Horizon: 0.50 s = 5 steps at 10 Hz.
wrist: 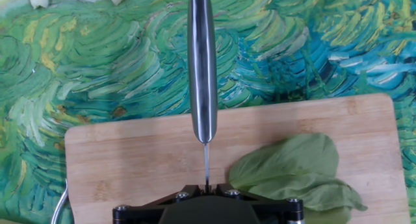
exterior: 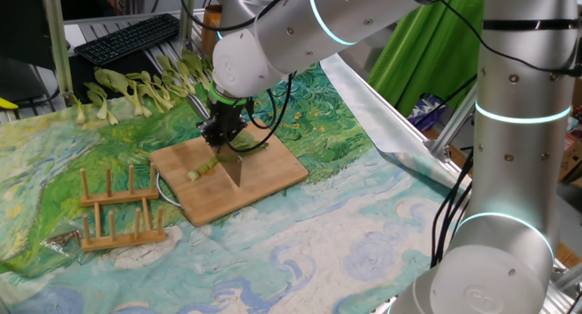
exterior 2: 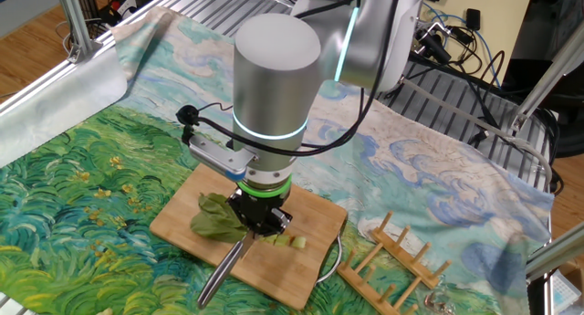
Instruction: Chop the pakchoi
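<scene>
The tool (exterior: pixel 224 132) points straight down over the cutting board (exterior: pixel 273 173), clamped tight on a knife (wrist: pixel 202 62), w/ the blade standing on edge on the wood; the hand view looks along the knife's spine out to its steel handle. The pakchoi (exterior 2: pixel 217 216) lies on the board right at the blade: dark leaf part on one side, and a couple of short pale stalk pieces (exterior: pixel 202 171) on the other side, so at least the stalk end looks already cut off. Judged from that, the job is started but not done, approx. a first cut or two made; the leafy part is still whole and unchopped, so most of the slicing is left. Farther out on the worktop, a wooden rack (exterior: pixel 116 214) stands just beside the board, and a row of whole uncut greens (exterior: pixel 145 86) lies well apart near the far edge, by a black keyboard (exterior: pixel 127 36). The painted cloth (exterior: pixel 346 250), swirly greens and blues, covers the worktop. No brand, label or readable writing shows on the knife, board, arm or cloth in any view.
</scene>
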### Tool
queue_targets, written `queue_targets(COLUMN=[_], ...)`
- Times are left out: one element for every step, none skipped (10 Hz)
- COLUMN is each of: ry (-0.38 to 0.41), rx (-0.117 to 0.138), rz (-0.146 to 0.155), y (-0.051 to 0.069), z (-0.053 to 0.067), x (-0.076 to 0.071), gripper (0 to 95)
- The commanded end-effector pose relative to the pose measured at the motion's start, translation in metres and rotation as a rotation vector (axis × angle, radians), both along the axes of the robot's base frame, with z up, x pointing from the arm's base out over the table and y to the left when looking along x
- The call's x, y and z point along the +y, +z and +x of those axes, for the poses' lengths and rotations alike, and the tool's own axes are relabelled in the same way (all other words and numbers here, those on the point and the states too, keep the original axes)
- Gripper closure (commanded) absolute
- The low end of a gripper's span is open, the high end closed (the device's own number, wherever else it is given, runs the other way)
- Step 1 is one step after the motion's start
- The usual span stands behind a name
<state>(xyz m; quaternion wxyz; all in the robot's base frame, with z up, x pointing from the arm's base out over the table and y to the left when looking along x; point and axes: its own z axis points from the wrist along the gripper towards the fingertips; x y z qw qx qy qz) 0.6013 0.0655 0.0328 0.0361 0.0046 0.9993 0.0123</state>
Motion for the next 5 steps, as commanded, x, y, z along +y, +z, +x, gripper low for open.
queue_targets(ry=[-0.003, -0.002, 0.002, 0.000, -0.001], rx=[-0.001, -0.007, -0.017, -0.017, -0.012], rz=[0.005, 0.003, -0.012, -0.011, -0.008], y=[0.0010, 0.0009, -0.0007, -0.0018, -0.0007], z=[-0.0005, -0.0004, 0.0001, 0.0007, 0.0026], x=[-0.0005, -0.0004, -0.0003, -0.0002, -0.0004], gripper=[95.0, 95.0, 95.0, 95.0, 95.0])
